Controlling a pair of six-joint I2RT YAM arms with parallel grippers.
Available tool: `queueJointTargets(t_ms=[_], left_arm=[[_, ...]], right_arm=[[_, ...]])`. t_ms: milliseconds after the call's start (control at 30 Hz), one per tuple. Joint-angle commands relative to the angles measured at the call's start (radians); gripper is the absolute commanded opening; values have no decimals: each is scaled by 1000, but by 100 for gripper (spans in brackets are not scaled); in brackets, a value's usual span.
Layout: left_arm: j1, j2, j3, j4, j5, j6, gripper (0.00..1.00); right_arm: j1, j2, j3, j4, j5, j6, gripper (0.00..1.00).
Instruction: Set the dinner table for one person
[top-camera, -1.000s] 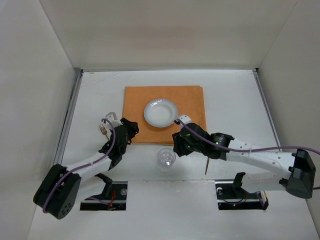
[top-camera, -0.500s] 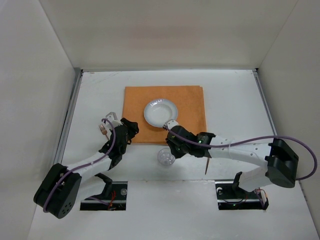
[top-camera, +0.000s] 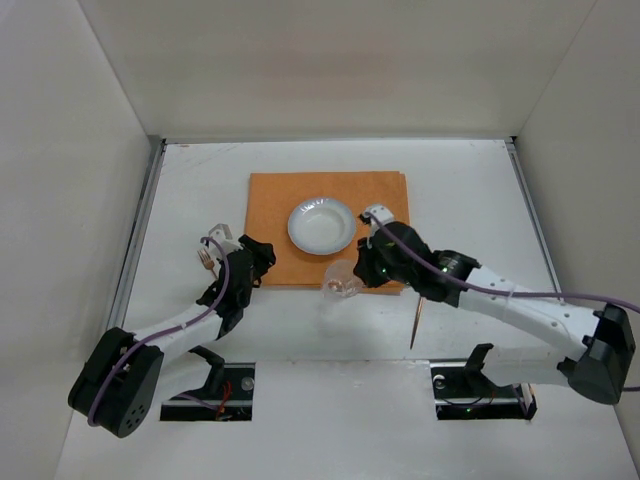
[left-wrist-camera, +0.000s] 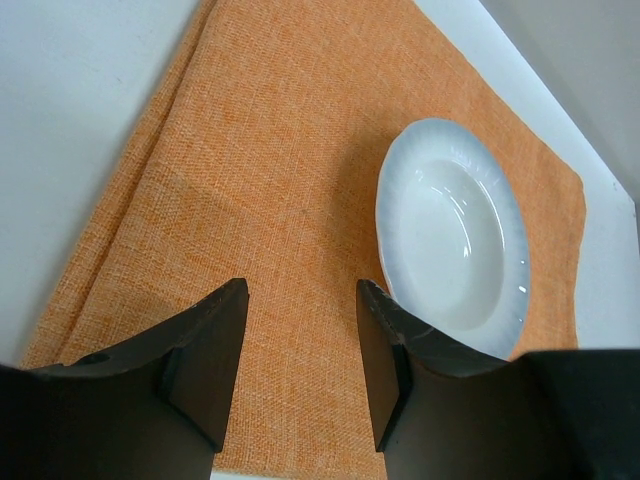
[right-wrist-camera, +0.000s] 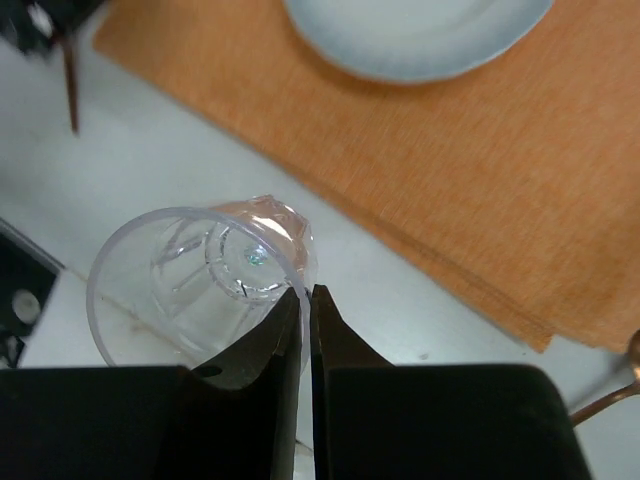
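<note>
Right tool (right-wrist-camera: 306, 300): closed on the thin rim wall of a clear ribbed plastic cup (right-wrist-camera: 200, 285), one finger inside and one outside.
Cup: held tilted, just beside the near edge of the orange woven rectangular mat (top-camera: 380, 200).
Right arm: stretched from its base leftward across the desk, wrist over the mat's near right corner.
Left tool (left-wrist-camera: 300, 330): jaws held apart, nothing between them, above the mat's left part.
Left arm: bent at the elbow, reaching forward.
White round shallow bowl (top-camera: 321, 225): set on the mat.
Large flat white rectangular desk (top-camera: 460, 200): matte and plain, thin metal rails along its left and right edges, the mat carried near its middle.
</note>
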Motion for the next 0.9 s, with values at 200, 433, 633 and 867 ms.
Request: queueJointTargets(t_ms=[200,433,633,867], left_arm=[[3,-6,6,54,-2,4,45],[16,-10,4,49,9,4,45],[36,-20,-2,45,11,4,45],[50,-9,1,43,29,-2,45]], right_arm=[[-389,102,145,349,-11,52,9],[-579,389,361,394,19,71,8],[-632,572,515,323,45,29,9],[-641,679,573,291,52,6,9]])
